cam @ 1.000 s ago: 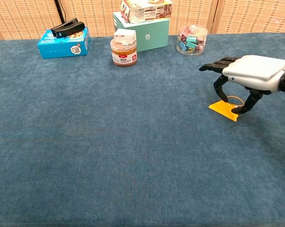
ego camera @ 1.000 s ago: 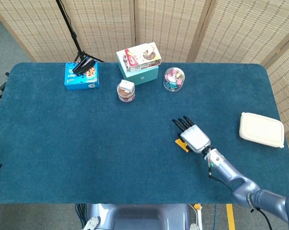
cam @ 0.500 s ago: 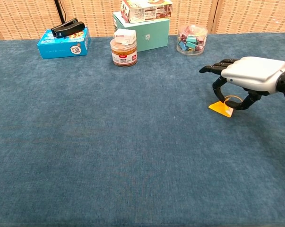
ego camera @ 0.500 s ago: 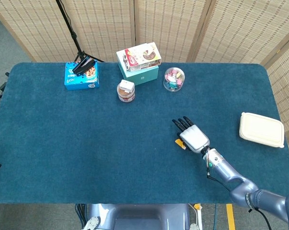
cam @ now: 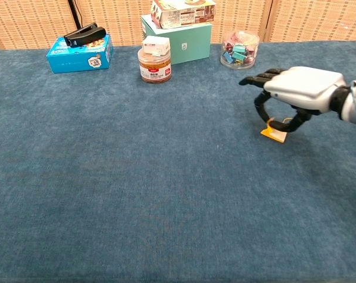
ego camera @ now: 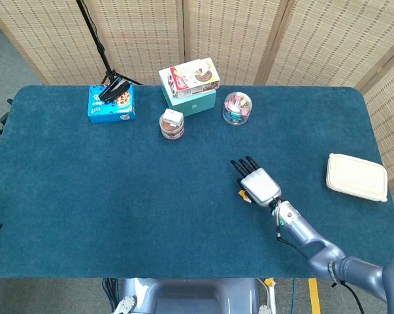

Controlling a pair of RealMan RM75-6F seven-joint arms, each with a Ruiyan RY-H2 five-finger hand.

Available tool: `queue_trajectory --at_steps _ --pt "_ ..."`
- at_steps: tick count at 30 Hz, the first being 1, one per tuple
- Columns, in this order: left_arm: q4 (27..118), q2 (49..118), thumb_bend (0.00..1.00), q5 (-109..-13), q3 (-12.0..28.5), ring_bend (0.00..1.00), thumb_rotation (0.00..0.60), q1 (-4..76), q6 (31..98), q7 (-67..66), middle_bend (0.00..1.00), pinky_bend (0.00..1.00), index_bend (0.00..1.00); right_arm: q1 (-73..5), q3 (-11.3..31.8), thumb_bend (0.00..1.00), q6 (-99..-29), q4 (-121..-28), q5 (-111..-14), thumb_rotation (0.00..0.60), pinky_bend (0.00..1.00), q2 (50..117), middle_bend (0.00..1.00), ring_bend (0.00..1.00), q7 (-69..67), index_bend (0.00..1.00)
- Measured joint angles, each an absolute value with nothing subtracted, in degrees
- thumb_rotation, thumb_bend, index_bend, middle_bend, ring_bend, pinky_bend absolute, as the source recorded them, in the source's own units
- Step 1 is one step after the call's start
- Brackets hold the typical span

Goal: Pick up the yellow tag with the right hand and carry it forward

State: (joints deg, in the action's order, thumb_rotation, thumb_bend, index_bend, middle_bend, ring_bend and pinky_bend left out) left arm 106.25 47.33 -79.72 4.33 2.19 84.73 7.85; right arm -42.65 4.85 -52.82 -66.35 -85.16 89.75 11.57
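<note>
The yellow tag (cam: 273, 134) is a small flat orange-yellow piece with a thin loop. It sits tilted just above the blue cloth, pinched under my right hand (cam: 293, 93) between thumb and a finger, while the other fingers stretch out to the left. In the head view only a sliver of the tag (ego camera: 244, 195) peeks out at the left edge of the right hand (ego camera: 255, 182), right of the table's middle. My left hand shows only a black fingertip at the left edge of the head view.
Along the far edge stand a blue box (ego camera: 110, 103) with a black stapler on it, a teal box (ego camera: 190, 96) topped by a snack box, a small jar (ego camera: 172, 124) and a clear tub of clips (ego camera: 237, 108). A white lidded container (ego camera: 356, 176) lies at the right.
My right hand closed its thumb and finger on the tag, tipped it up off the cloth and shifted slightly left and away from me.
</note>
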Motion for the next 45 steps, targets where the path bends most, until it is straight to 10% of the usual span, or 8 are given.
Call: queue_trajectory --at_steps 17,19,23,25,45 --pt "105.1 46.8 0.10 -80.5 4.1 0.00 0.600 2.0 84.7 10.9 0.00 0.00 0.00 -50.8 15.4 0.82 -64.1 -65.1 -86.8 0.600 0.00 93.7 0.00 0.00 20.5 0.49" --pt "104.9 46.7 0.10 -80.8 4.0 0.00 0.600 1.9 84.7 11.9 0.00 0.00 0.00 -50.0 15.7 0.68 -66.2 -66.7 -87.2 0.600 0.00 91.2 0.00 0.00 19.8 0.39" --pt "104.5 46.4 0.10 -81.5 3.8 0.00 0.600 1.7 84.9 13.0 0.00 0.00 0.00 -47.5 15.9 0.06 -68.7 -70.2 -87.1 0.600 0.00 86.5 0.00 0.00 18.0 0.10" --pt "104.5 46.3 0.10 -81.8 3.7 0.00 0.600 1.7 85.0 13.1 0.00 0.00 0.00 -46.0 16.0 0.00 -69.4 -71.9 -86.5 0.600 0.00 84.3 0.00 0.00 17.5 0.07" --pt "105.9 47.9 0.10 -82.6 2.6 0.00 0.600 0.7 86.6 7.0 0.00 0.00 0.00 -26.5 12.8 0.00 -78.4 -92.1 -75.7 0.600 0.00 64.8 0.00 0.00 16.8 0.00"
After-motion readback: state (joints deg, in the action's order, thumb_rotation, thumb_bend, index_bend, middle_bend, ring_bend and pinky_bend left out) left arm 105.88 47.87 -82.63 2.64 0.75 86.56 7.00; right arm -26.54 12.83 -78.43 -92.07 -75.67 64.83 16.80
